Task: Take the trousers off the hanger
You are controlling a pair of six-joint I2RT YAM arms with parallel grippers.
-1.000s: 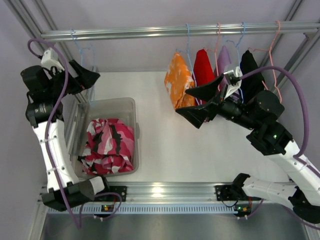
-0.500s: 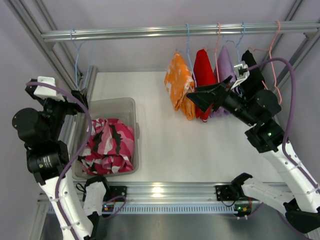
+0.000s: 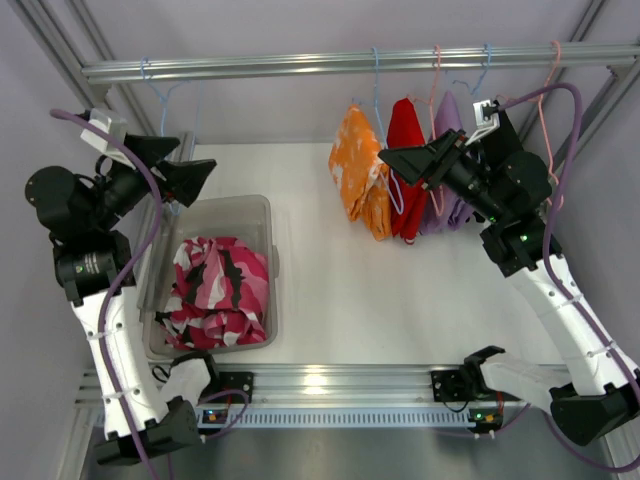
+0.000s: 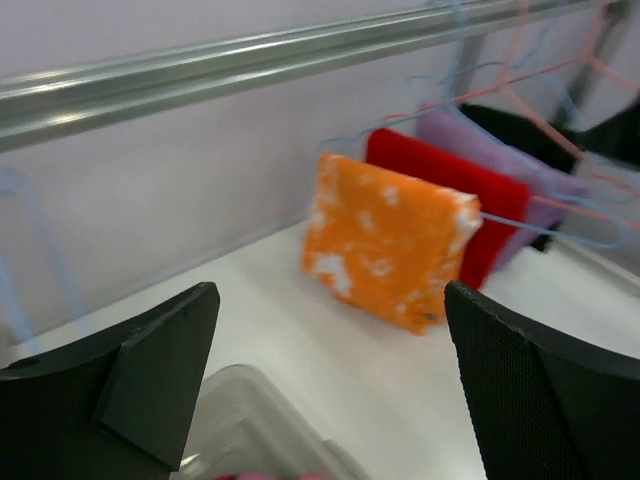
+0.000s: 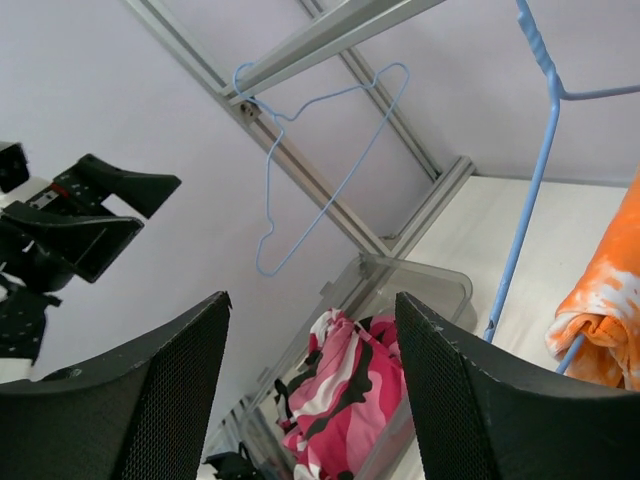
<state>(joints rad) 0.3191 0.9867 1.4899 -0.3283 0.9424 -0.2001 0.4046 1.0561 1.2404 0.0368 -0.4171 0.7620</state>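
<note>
The white table [image 3: 330, 300] fills the frame, and a metal rail [image 3: 300, 64] runs above its far edge. The left arm [image 3: 100, 300] rises along the left edge. The right arm [image 3: 560, 300] reaches from the near right corner toward the far edge.

A clear bin [image 3: 255, 210] sits by the left edge, closer to the near left corner. The pink, white and black camouflage trousers [image 3: 215, 290] lie crumpled inside it, off any hanger.

The orange trousers [image 3: 358, 165] with white blotches are folded over a blue hanger [image 5: 525, 215] on the rail, right of the middle of the far edge. A red garment [image 3: 408, 145] and a purple garment [image 3: 447, 118] hang just beside them toward the right edge.

The right gripper [image 3: 395, 168] is partly open with nothing between its fingers, just beside the orange trousers. Whether it touches them cannot be told. The left gripper [image 3: 192, 158] is spread wide and likewise empty, above the far end of the bin.

An empty blue hanger [image 3: 160, 95] hangs near the far left corner.
</note>
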